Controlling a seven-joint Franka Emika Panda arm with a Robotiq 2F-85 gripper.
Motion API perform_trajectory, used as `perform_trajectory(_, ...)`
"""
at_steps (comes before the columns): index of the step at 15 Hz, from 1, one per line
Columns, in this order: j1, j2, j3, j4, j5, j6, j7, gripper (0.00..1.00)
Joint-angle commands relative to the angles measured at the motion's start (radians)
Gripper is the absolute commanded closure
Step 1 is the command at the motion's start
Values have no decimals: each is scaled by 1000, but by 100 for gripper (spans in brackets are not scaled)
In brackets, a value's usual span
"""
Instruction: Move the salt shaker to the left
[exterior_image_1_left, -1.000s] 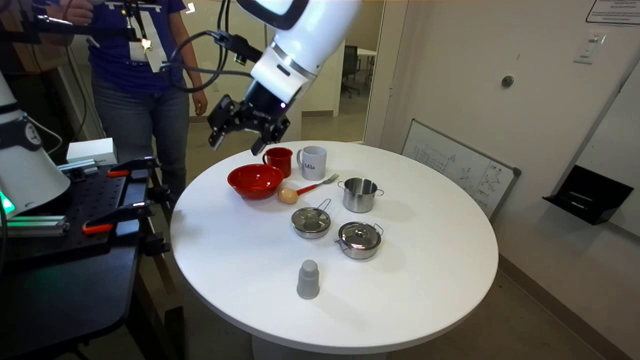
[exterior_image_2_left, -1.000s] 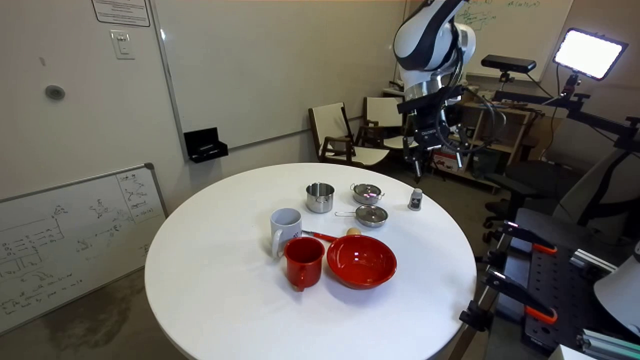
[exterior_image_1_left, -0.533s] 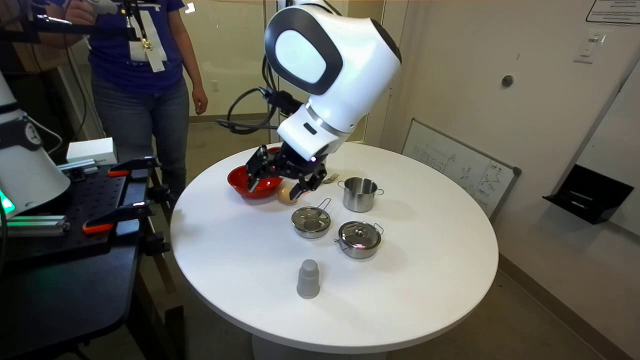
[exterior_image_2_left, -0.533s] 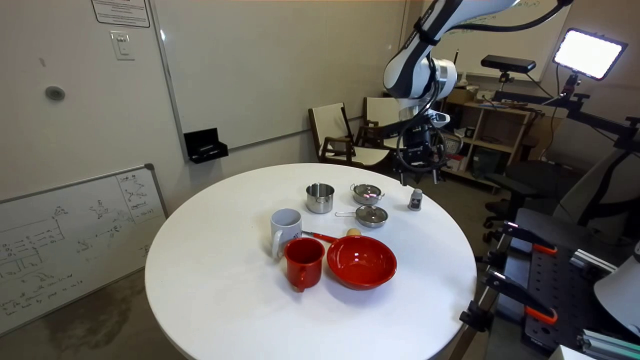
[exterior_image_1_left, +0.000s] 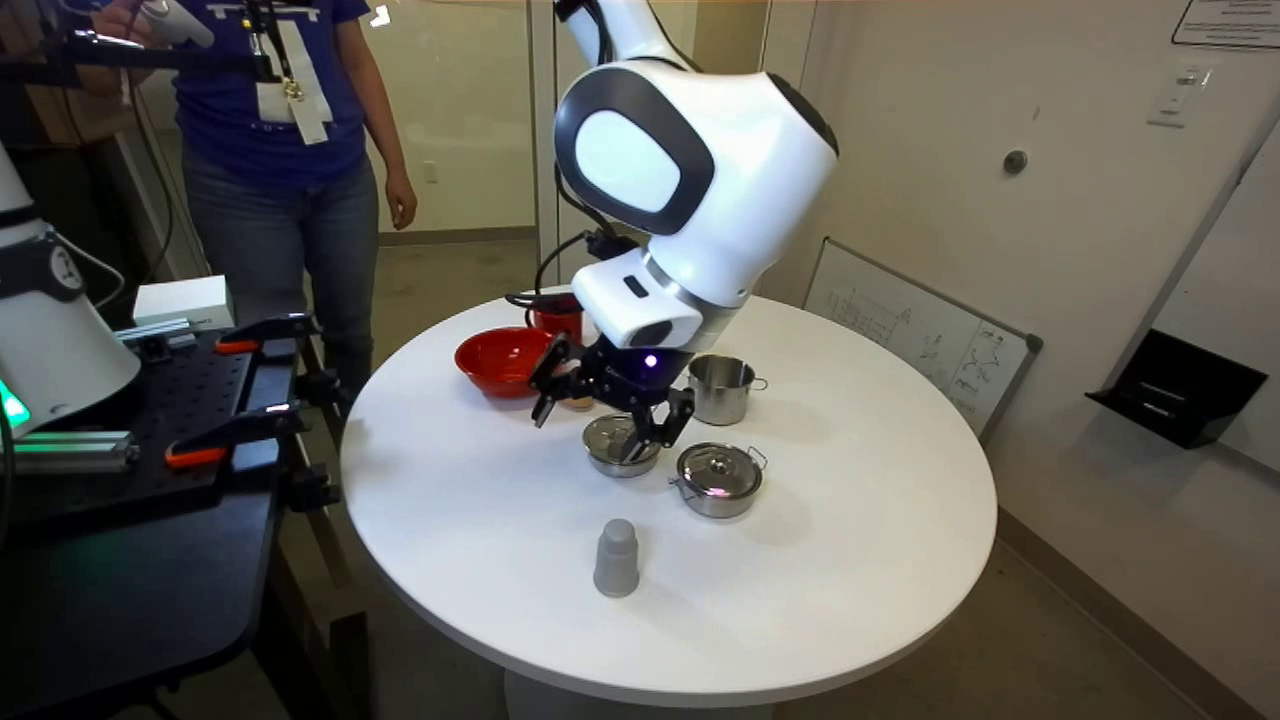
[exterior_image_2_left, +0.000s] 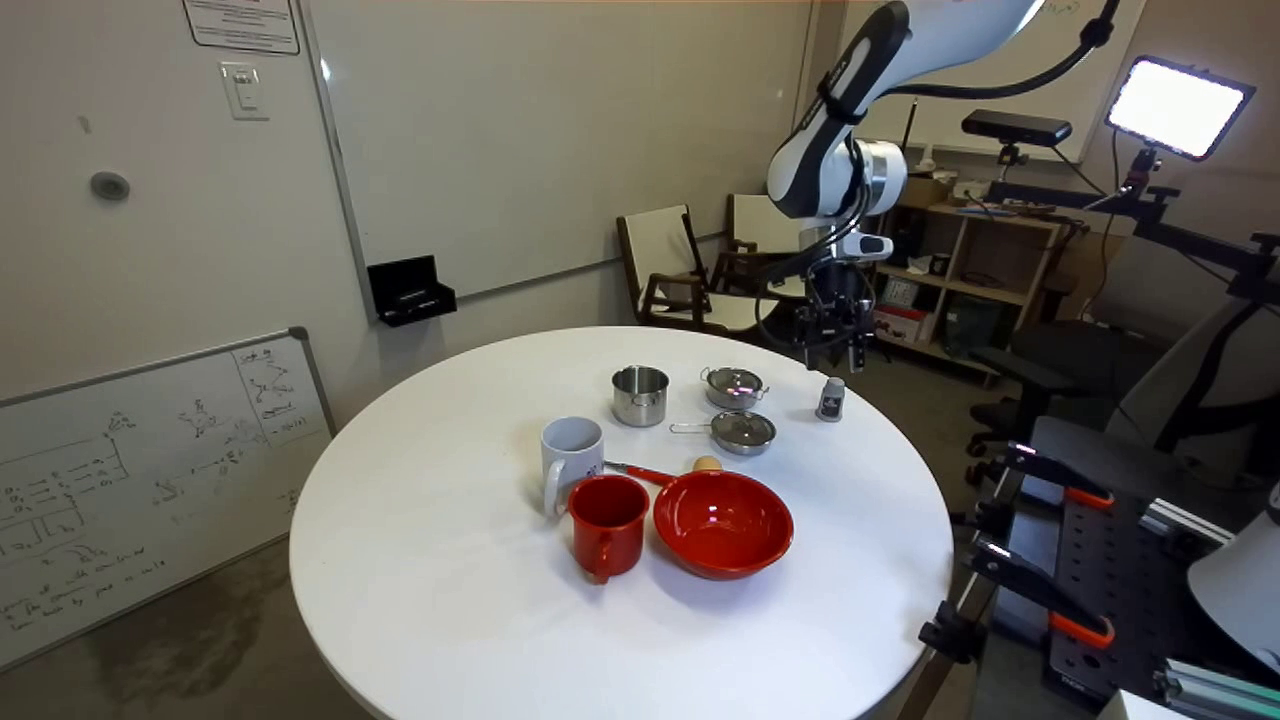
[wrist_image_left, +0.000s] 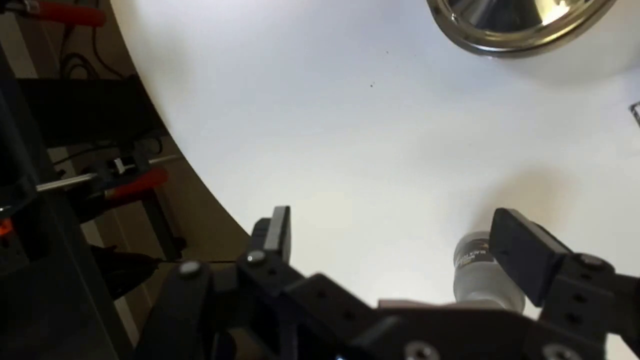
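The salt shaker is a small grey upright cylinder, standing near the table's edge in both exterior views (exterior_image_1_left: 617, 560) (exterior_image_2_left: 830, 400). In the wrist view the shaker (wrist_image_left: 480, 280) shows at the lower right, with a dark label. The right finger covers part of it and the gripper body hides its top. My gripper (exterior_image_1_left: 588, 432) is open, empty and above the table, and it shows over the shaker's side of the table in an exterior view (exterior_image_2_left: 834, 362). In the wrist view the open gripper (wrist_image_left: 392, 220) has the shaker close to its right finger; I cannot tell if they touch.
A lidded pan (exterior_image_1_left: 615, 462), a lidded pot (exterior_image_1_left: 719, 490) and an open steel pot (exterior_image_1_left: 722, 400) stand near the shaker. A red bowl (exterior_image_2_left: 722, 525), red mug (exterior_image_2_left: 608, 535) and white mug (exterior_image_2_left: 570, 450) stand farther off. The round table's edge (wrist_image_left: 195, 170) shows at the left.
The arm has come over the table and down, and the gripper has moved closer to the salt shaker. The gripper stays open. The shaker and the other objects have not moved.
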Motion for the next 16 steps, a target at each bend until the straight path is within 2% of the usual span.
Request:
perform_trajectory(1,7,35,-24,25,2,21,138,0)
perform_trajectory(6,5,50,-37,39,-18,27,261,0)
perform_trajectory(12,-7,74,-54,72,-41,20,335,0)
perform_trajectory(14,-32,76,-36,84,-23,-7,315,0)
perform_trajectory(16,-27,56,-36,51,-29,15,307,0)
